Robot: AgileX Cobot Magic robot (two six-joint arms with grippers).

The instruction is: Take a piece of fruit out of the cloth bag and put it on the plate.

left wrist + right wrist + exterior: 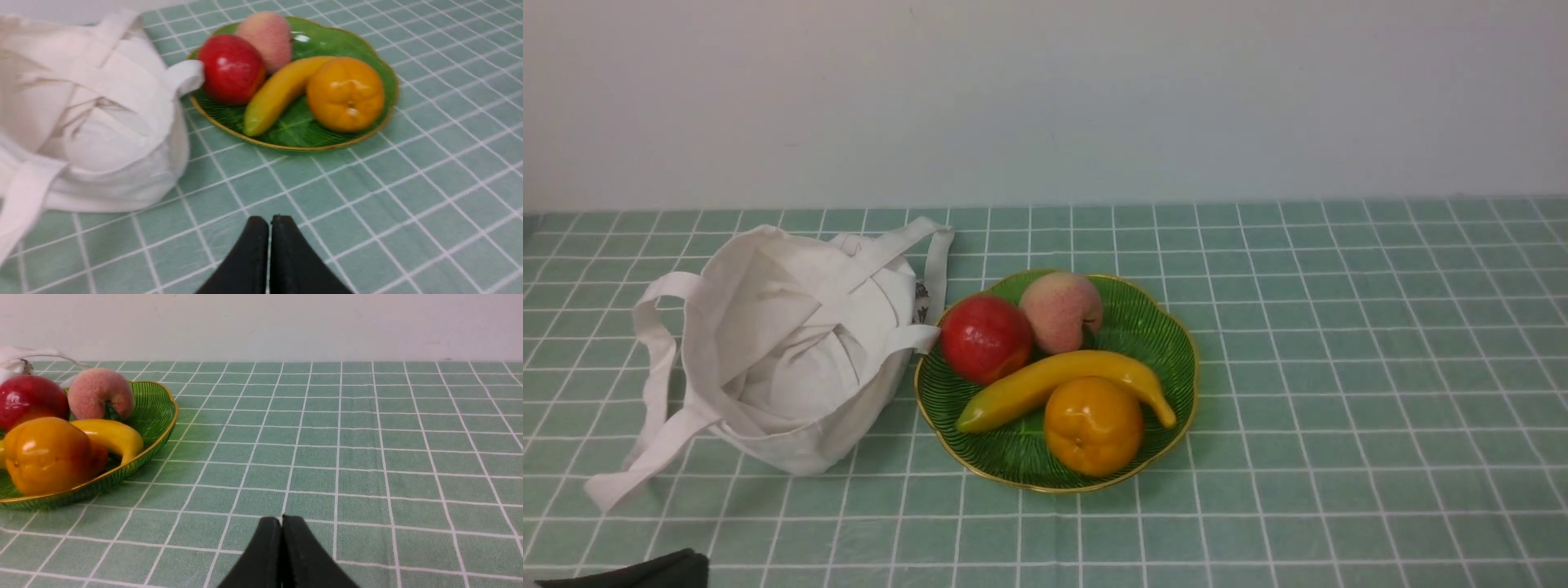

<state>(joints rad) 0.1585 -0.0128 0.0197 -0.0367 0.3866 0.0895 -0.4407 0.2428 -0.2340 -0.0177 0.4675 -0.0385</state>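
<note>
From my station I see the banana (1062,384) lying on the green plate (1172,327), which sits near the middle of the checked green tablecloth (1339,367). The banana runs across the plate's centre, its greenish end toward the near-left part of the rim and its other end toward the right part. A red apple (985,337) and a peach (1060,310) sit on its far side. An orange (1093,425) sits on its near side, pressed against it. The white cloth bag (792,351) slumps just left of the plate, toward the left edge of the table, with its mouth open upward and only folds of fabric showing inside. One strap loop reaches the plate's rim beside the apple, and a longer strap trails toward the near-left corner. My left gripper (269,222) hangs low over bare cloth on the near side of the bag and plate and points toward them. Its two black fingers are pressed together with nothing between them. My right gripper (281,520) sits low over bare cloth to the right of the plate, aimed at the far edge and the pale wall (261,326). Its fingers are likewise closed on nothing. In the front view only a dark scrap (645,569) shows at the near-left corner; I cannot tell which part of the rig it is.
</note>
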